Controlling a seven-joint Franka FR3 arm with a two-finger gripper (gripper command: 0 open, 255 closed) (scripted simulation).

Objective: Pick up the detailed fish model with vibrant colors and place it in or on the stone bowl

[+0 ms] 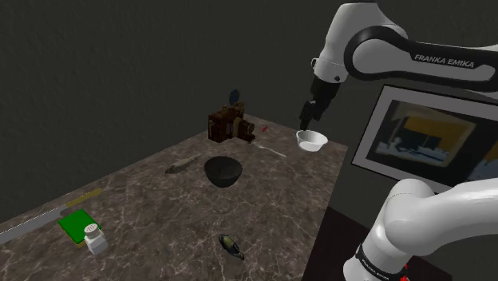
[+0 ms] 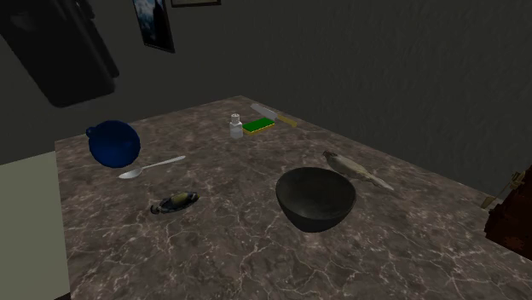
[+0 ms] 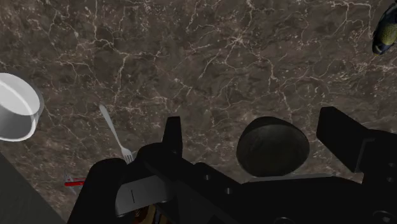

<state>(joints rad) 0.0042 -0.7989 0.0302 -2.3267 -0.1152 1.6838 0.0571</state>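
The big dark marble table (image 1: 152, 199) holds everything. The white arm (image 1: 375, 36) reaches over its far corner, and a framed picture (image 1: 423, 140) leans behind it. The black gripper (image 1: 310, 116) hangs high over the table, with a white bowl (image 1: 311, 141) off to one side. Its two fingers (image 3: 173, 132) are spread wide with nothing in them.

A brown boxy thing (image 1: 229, 124) stands at the far edge. The dark stone bowl (image 1: 223, 171) sits upright in the middle of the table. A long grey fish (image 1: 182, 165) lies just beside it. A fork (image 1: 270, 149) lies between the dark bowl and the white bowl.

A green sponge (image 1: 77, 225) and a small white bottle (image 1: 96, 238) sit close together at the shoulder view's left. The little bright fish (image 1: 231, 246) lies flat near the table's near edge, well apart from the gripper.
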